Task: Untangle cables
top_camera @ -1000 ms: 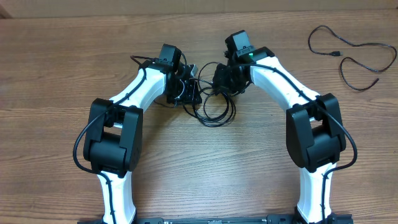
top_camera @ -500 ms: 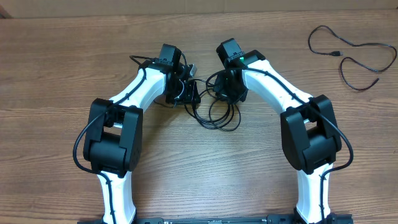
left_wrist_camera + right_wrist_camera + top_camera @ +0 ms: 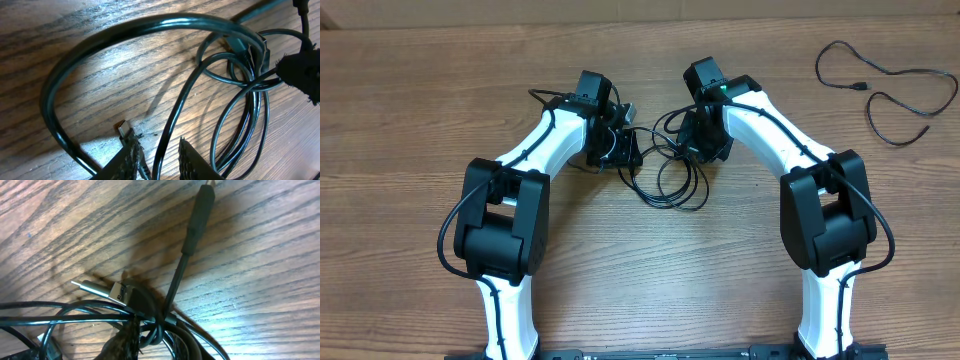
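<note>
The left claw point(image 3: 157, 146) straddles one strand of the tangled thin black cables point(image 3: 150, 307) (whether it pinches is unclear); the right claw point(image 3: 697, 143) sits on the knot, its grip likewise hidden.

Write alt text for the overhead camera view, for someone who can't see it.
Two white-and-black robot arms reach inward over a wooden table, the left gripper and right gripper meeting at a tangle of thin black cables near its centre. One more thin black cable lies loose by itself near the far right corner.
</note>
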### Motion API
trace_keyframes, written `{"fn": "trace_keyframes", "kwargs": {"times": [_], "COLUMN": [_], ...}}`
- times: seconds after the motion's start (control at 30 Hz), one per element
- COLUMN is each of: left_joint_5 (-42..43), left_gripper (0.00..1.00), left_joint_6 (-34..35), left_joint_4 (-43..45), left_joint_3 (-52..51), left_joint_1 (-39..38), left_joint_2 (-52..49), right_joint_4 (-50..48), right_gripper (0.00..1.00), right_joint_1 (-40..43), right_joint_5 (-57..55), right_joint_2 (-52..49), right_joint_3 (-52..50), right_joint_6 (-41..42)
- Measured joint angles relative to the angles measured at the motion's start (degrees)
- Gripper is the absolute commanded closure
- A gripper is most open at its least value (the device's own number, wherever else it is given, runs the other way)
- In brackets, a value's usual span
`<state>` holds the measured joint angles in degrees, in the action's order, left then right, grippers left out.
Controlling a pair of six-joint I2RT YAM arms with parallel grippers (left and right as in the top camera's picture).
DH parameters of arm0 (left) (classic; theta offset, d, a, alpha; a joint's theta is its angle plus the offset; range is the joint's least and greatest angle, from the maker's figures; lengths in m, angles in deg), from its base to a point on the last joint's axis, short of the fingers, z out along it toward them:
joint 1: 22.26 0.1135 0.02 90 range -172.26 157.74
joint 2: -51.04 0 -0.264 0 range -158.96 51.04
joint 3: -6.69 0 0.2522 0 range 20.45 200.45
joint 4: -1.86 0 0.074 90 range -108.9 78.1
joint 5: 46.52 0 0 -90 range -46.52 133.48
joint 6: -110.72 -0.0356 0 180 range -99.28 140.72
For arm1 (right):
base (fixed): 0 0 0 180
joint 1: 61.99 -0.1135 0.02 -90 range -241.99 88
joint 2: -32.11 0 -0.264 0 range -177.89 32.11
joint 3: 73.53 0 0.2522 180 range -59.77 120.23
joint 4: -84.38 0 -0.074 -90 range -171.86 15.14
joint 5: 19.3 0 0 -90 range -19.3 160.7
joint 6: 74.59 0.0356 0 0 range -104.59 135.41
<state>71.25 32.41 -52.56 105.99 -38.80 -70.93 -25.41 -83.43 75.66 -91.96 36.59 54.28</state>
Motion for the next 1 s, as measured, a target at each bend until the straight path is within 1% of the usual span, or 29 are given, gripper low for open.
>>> {"fn": "trace_keyframes", "kwargs": {"times": [0.03, 0.1, 0.13, 0.17, 0.37, 0.53, 0.9, 1.0], "left_joint_5": [0.0, 0.0, 0.0, 0.0, 0.0, 0.0, 0.0, 0.0], "left_gripper": [0.72, 0.72, 0.72, 0.72, 0.72, 0.72, 0.72, 0.72], "left_joint_6": [0.0, 0.0, 0.0, 0.0, 0.0, 0.0, 0.0, 0.0], "left_joint_4": [0.0, 0.0, 0.0, 0.0, 0.0, 0.0, 0.0, 0.0], "left_joint_3": [0.0, 0.0, 0.0, 0.0, 0.0, 0.0, 0.0, 0.0], "left_joint_1": [0.0, 0.0, 0.0, 0.0, 0.0, 0.0, 0.0, 0.0], "left_joint_2": [0.0, 0.0, 0.0, 0.0, 0.0, 0.0, 0.0, 0.0], "right_joint_4": [0.0, 0.0, -0.1, -0.2, -1.4, -1.4, -1.5, -1.0], "right_gripper": [0.79, 0.83, 0.88, 0.90, 0.90, 0.96, 0.96, 0.96], "right_joint_1": [0.0, 0.0, 0.0, 0.0, 0.0, 0.0, 0.0, 0.3], "right_joint_5": [0.0, 0.0, 0.0, 0.0, 0.1, 1.3, 3.8, 7.9], "right_joint_2": [0.0, 0.0, 0.0, 0.0, 0.0, 0.0, 0.0, 0.0], "right_joint_3": [0.0, 0.0, 0.0, 0.0, 0.0, 0.0, 0.0, 0.0], "right_joint_6": [0.2, 0.5, 0.7, 0.9, 1.2, 1.4, 1.3, -4.4]}}
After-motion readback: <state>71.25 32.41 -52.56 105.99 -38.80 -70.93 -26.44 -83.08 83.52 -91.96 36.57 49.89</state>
